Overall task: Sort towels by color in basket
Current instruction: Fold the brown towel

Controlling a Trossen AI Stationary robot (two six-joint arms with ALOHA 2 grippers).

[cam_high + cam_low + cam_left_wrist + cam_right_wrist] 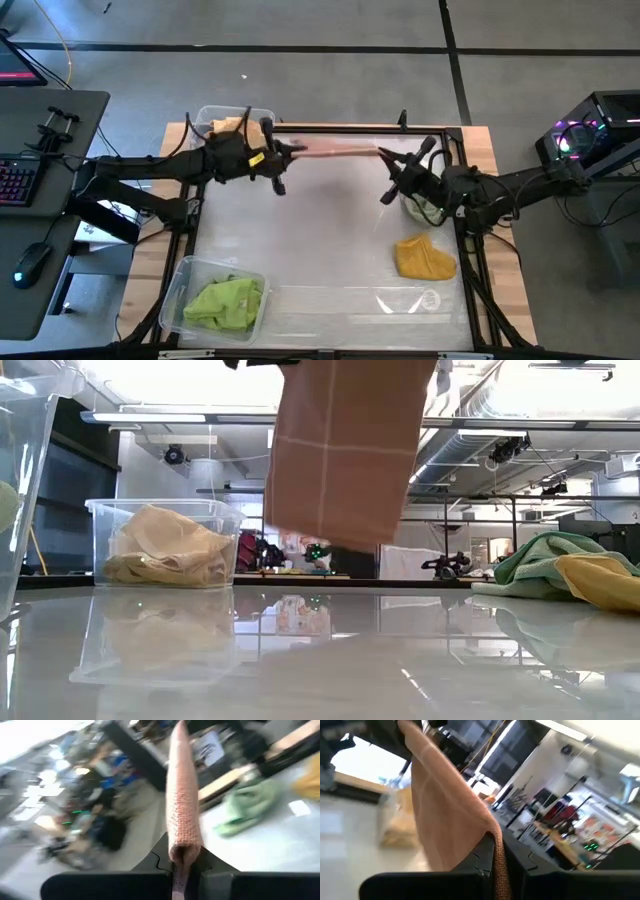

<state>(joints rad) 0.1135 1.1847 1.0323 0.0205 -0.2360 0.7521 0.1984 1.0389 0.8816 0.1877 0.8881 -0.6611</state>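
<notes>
Pink-brown towel (335, 149) stretched taut, long axis 9-to-3; left gripper (296, 150) clamped on one end, right gripper (392, 160) clamped on other. Tan-towel bin (232, 121) at 9, nearer left arm.

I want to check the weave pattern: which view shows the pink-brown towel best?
The low view: the pink-brown towel hangs broadside, its check lines plain. The high view shows only a thin stretched strip between both grippers. The left wrist view shows an edge-on fold, the right wrist view a slanted face.
</notes>
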